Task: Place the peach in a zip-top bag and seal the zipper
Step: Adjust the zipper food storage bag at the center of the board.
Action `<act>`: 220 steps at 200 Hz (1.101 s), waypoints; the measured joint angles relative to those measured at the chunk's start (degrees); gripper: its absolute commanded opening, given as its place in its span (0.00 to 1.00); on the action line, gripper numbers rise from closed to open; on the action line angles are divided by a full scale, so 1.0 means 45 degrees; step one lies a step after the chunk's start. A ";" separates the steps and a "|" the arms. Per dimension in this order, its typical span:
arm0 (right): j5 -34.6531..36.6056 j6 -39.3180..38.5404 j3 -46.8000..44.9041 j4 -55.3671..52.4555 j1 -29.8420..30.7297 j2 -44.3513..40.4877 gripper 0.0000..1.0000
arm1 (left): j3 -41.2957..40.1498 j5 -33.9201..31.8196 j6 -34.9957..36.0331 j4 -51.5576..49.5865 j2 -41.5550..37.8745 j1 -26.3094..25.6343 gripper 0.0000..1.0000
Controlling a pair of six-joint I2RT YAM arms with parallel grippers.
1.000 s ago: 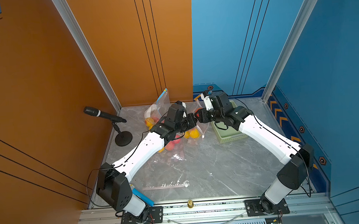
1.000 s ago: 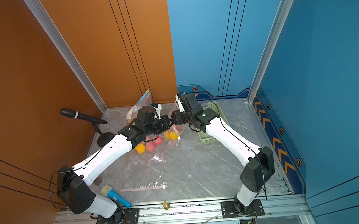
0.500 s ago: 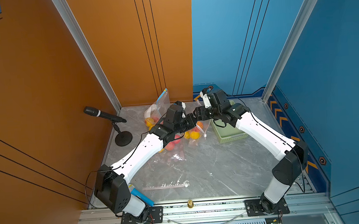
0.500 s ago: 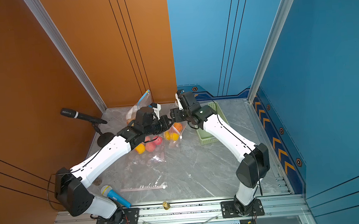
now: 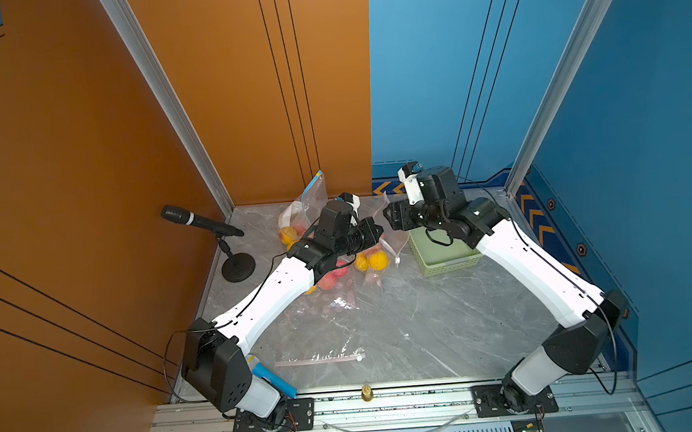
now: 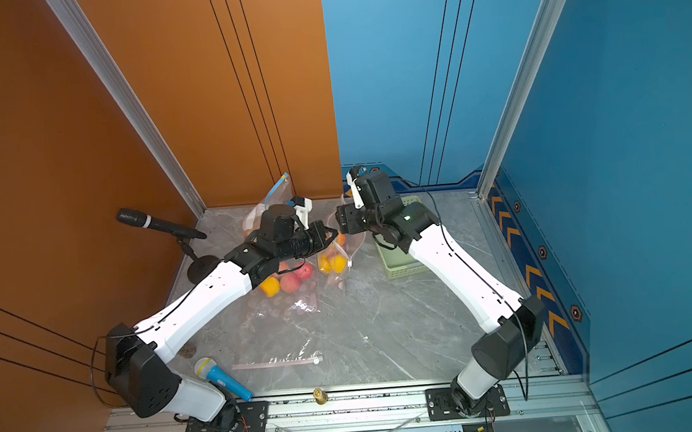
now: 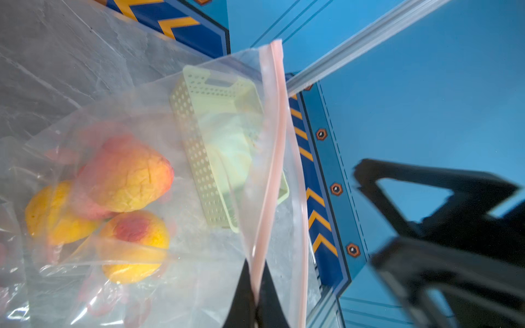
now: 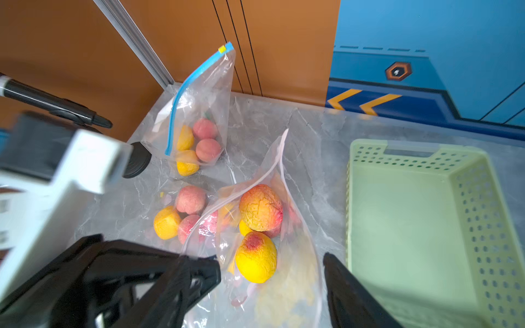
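At the far end of the grey marbled surface (image 5: 427,324), my left claw (image 7: 257,298) was pressed together on the pink zipper strip (image 7: 277,136) of the clear zip-top bag (image 8: 295,255), holding that edge up. My right claw (image 8: 270,269) was spread wide and gripping nothing. It hung at the bag's mouth, with the pale green perforated plastic basket (image 8: 483,227) just beside it.

Peach location: inside the held bag, sagging low. The top one was the wrinkled red-and-yellow peach (image 8: 260,207), with a mostly yellow peach (image 8: 255,257) touching it below. I couldn't tell whether the bag's bottom rested on the surface.

Handling, my read:
- The film was thin, limp and likely slippery, so a grip on the panel would slide or bunch.
- The zipper strip was the only stiff part, so that's the place to hold.
- The two pink lips stood apart in the left wrist view, so the seal was not yet done.
- The fruit's weight pulled the mouth out of line; the lips need to be taut before closing.
- The peaches looked soft and light, with cracked skin like foam, so little risk from a squeeze.

Look: clear glossy film with creases and a faint pink print. Not to be confused with the blue-zippered bag of peaches (image 8: 204,93) leaning at the orange wall.
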 measured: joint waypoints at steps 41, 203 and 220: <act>-0.0306 -0.0306 0.0015 -0.0821 -0.0981 -0.1817 0.70 | 0.2526 0.1841 0.2307 -0.2263 0.0631 0.0083 0.00; -0.1282 0.0112 -0.3138 -0.2327 -0.0913 -0.2157 0.49 | 0.3109 0.5605 0.7004 -0.4823 0.2137 0.0418 0.00; -0.1287 0.0296 -0.3138 -0.2108 -0.0913 -0.1967 0.36 | 0.3109 0.5688 0.7082 -0.4823 0.2152 0.0418 0.05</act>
